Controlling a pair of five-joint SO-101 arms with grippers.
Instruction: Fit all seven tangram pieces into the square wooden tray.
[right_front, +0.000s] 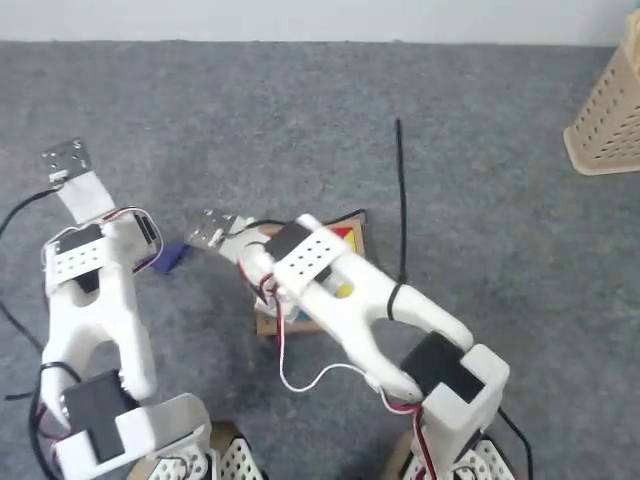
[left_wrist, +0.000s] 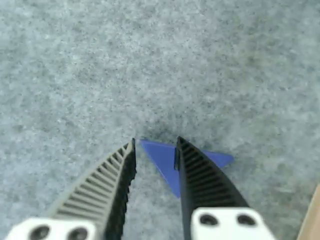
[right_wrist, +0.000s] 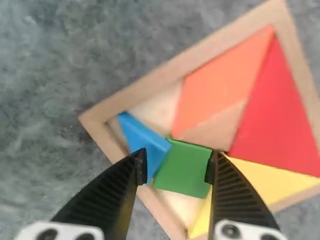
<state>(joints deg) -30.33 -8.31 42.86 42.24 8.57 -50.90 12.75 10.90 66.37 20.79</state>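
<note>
The square wooden tray (right_wrist: 150, 82) holds an orange parallelogram (right_wrist: 220, 85), a red triangle (right_wrist: 270, 115) and a yellow piece (right_wrist: 260, 185). A light blue piece (right_wrist: 140, 135) lies tilted in the tray's corner. My right gripper (right_wrist: 176, 162) is over that corner, part open around a green square (right_wrist: 182, 167). On the carpet lies a dark blue triangle (left_wrist: 162, 157), also seen beside the left arm as the blue triangle (right_front: 172, 256). My left gripper (left_wrist: 155, 144) is open over it, one finger (left_wrist: 197, 175) covering part of it. The right arm (right_front: 330, 280) hides most of the tray (right_front: 352, 222).
Grey carpet covers the table. A black cable (right_front: 401, 190) runs back from the right arm. A perforated beige basket (right_front: 612, 110) stands at the far right. Both arm bases sit at the near edge.
</note>
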